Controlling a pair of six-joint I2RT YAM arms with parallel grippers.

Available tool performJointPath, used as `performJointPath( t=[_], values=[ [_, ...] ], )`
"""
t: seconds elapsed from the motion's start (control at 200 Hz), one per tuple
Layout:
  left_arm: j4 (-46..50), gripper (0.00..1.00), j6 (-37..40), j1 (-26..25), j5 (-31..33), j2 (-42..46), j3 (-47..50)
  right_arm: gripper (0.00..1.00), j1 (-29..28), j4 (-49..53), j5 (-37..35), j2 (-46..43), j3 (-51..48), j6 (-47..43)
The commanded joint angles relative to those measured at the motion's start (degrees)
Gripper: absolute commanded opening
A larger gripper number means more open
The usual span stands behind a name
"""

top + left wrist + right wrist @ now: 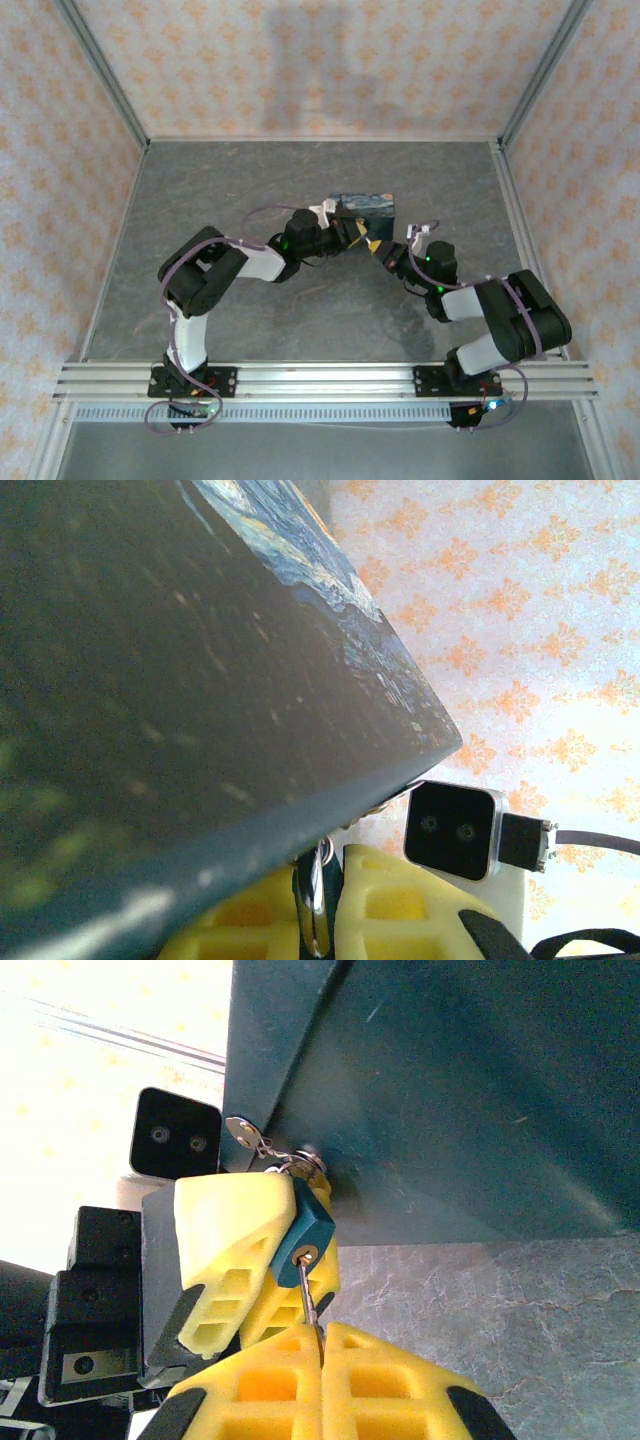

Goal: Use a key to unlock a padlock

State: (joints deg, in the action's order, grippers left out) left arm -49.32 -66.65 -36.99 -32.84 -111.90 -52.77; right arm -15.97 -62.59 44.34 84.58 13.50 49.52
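A small teal padlock hangs from the latch of a dark box printed with a starry-night painting. My left gripper is shut on the padlock, its yellow fingers clamping the padlock's sides. In the left wrist view the padlock's metal shackle shows between those fingers, under the box. The thin metal key points up with its tip in the padlock's keyhole. My right gripper is shut on the key's lower end, just below the padlock.
The latch's small metal plates show beside the padlock. The box stands mid-table on the grey marbled surface. The right wrist camera sits close in front of the left gripper. Patterned walls close in the table.
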Motion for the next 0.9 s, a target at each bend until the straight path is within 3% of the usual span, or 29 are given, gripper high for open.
performJointPath(
  t=[0.0, 0.545, 0.896],
  values=[
    [-5.1, 0.0, -0.7, 0.5, -1.2, -0.9, 0.3, 0.0, -0.2, -1.3, -0.2, -1.1, 0.4, -0.4],
    [-5.9, 0.0, -1.7, 0.5, -1.5, -1.3, 0.3, 0.0, -0.2, -0.6, 0.4, 1.7, 4.0, -0.7],
    [-7.9, 0.0, -2.4, 0.5, -1.1, -2.1, -0.2, 0.0, -0.3, -0.9, 0.2, 0.5, 0.7, -1.1]
  ],
)
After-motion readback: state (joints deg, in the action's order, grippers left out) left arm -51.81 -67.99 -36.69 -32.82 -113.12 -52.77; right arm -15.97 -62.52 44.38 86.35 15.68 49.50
